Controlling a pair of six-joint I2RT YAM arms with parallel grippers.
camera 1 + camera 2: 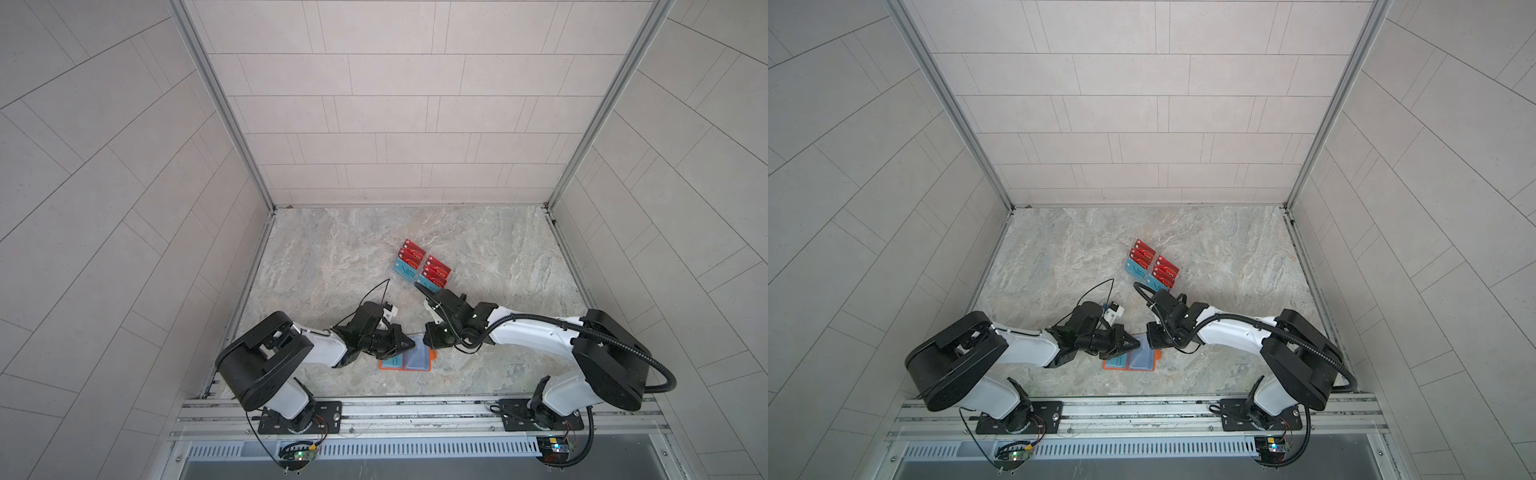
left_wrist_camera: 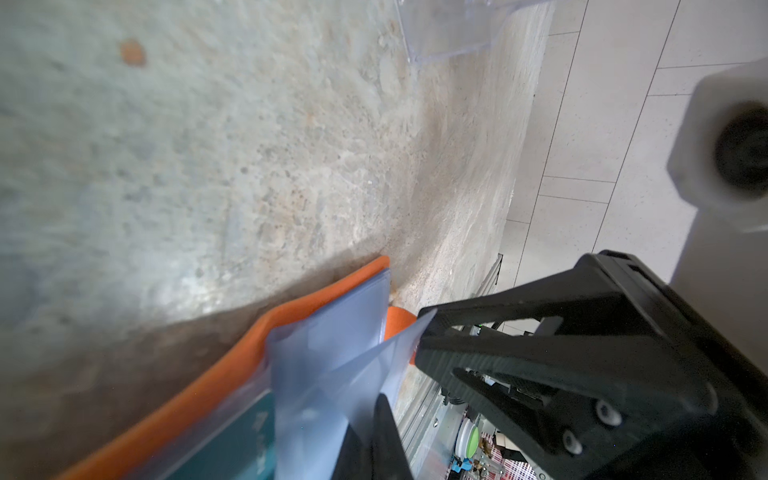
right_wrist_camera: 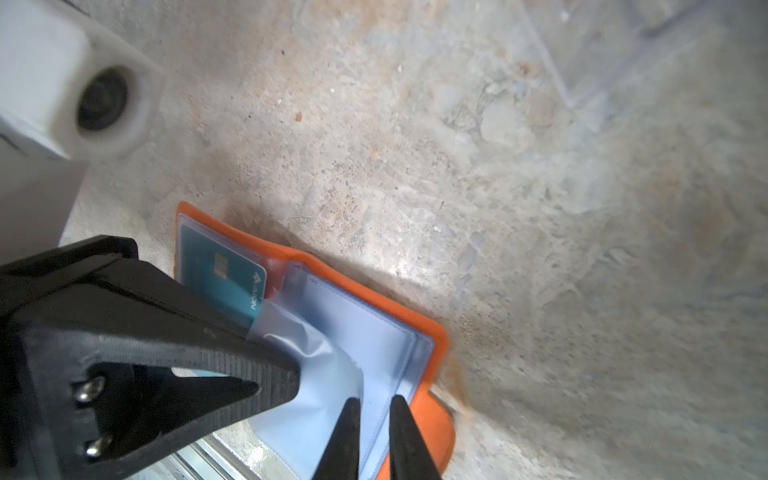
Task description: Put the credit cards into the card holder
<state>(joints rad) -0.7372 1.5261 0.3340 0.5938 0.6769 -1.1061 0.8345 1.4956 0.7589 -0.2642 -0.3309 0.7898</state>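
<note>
The orange card holder (image 1: 432, 356) (image 1: 1157, 357) lies open near the table's front middle, clear sleeves up. A teal card (image 3: 224, 274) (image 1: 390, 362) sits in its left-hand sleeve. My left gripper (image 1: 413, 344) (image 2: 380, 401) is shut on one clear sleeve (image 3: 307, 345) (image 2: 332, 374), which is lifted and crumpled. My right gripper (image 1: 424, 340) (image 3: 376, 401) faces it over the holder's right-hand sleeves, jaws a narrow gap apart, nothing visibly pinched. More credit cards (image 1: 411, 253) (image 1: 1167, 268), red and teal, stand farther back.
The spare cards stand in two rows in a clear acrylic rack (image 2: 453, 29) behind the grippers, with the right arm's wrist (image 1: 444, 303) just in front of it. Tiled walls close three sides. An aluminium rail (image 1: 415, 409) with both arm bases runs along the front.
</note>
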